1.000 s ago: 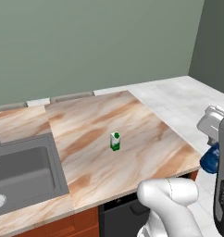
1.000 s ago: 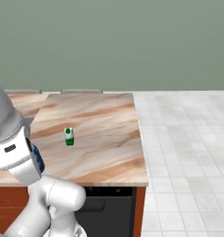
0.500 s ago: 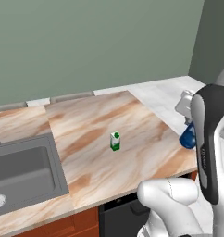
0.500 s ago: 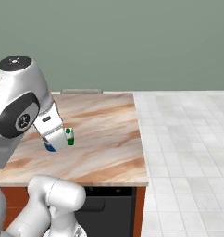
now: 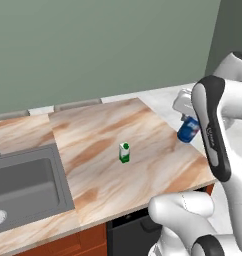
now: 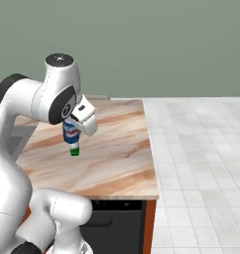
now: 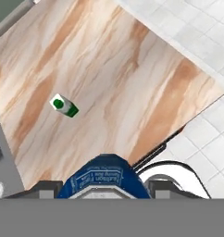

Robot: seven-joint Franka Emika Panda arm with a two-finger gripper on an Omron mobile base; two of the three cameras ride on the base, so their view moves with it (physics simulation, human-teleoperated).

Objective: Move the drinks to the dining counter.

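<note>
Two drinks here: the blue can (image 7: 102,178) is clamped between the fingers (image 7: 101,190), lifted above the counter (image 5: 98,145). Well beyond the fingertips, the white carton (image 5: 124,152) stands, apparently upright, mid-slab.

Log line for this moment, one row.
gripper: shut on blue can | can: airborne above dining counter edge | white carton: upright on counter

Even, soft rendered light without glare, faint shadows on the counter (image 5: 103,150), and slightly pixelated, low-detail views.
</note>
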